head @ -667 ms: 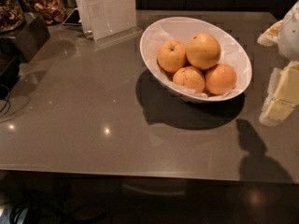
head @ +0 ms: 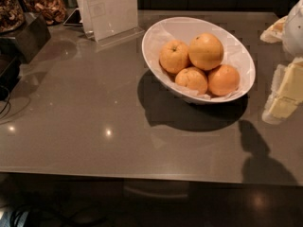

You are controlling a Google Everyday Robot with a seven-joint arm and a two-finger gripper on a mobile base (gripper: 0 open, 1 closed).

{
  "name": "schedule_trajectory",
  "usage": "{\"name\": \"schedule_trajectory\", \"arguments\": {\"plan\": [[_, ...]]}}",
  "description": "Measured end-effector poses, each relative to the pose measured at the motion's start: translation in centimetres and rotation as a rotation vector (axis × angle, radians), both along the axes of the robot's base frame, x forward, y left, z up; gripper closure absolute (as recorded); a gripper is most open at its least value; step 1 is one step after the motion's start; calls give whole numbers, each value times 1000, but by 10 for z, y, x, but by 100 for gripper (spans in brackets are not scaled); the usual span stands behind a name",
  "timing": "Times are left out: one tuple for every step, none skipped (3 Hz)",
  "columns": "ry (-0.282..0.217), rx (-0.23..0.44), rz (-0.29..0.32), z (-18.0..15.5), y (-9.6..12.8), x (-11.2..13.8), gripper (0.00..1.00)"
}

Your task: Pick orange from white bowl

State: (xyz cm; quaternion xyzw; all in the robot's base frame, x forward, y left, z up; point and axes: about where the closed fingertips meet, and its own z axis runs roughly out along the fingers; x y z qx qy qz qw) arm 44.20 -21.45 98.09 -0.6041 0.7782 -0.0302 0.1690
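Note:
The white bowl (head: 185, 26) is a glossy oval lined with paper and stands on the grey table, right of centre. It holds several oranges. The orange (head: 206, 51), the largest and palest, lies at the back. A smaller one with a dark stem dimple (head: 174, 56) lies to its left. Two deeper-orange ones (head: 191, 79) (head: 223, 80) lie in front. My gripper (head: 286, 94) is a white and cream shape at the right edge of the view. It hangs beside the bowl, to its right, apart from it and the oranges.
A clear acrylic sign holder (head: 110, 11) stands behind the bowl at the left. Jars of dried food (head: 46, 6) and a dark box (head: 24, 38) stand at the far left. The table's front edge (head: 142, 174) runs along the bottom.

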Motion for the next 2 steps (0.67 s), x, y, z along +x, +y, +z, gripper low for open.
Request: {"name": "schedule_trajectory", "arguments": {"plan": [[-19, 48, 34, 10, 10, 23, 0], [-40, 88, 56, 20, 26, 56, 0]]}}
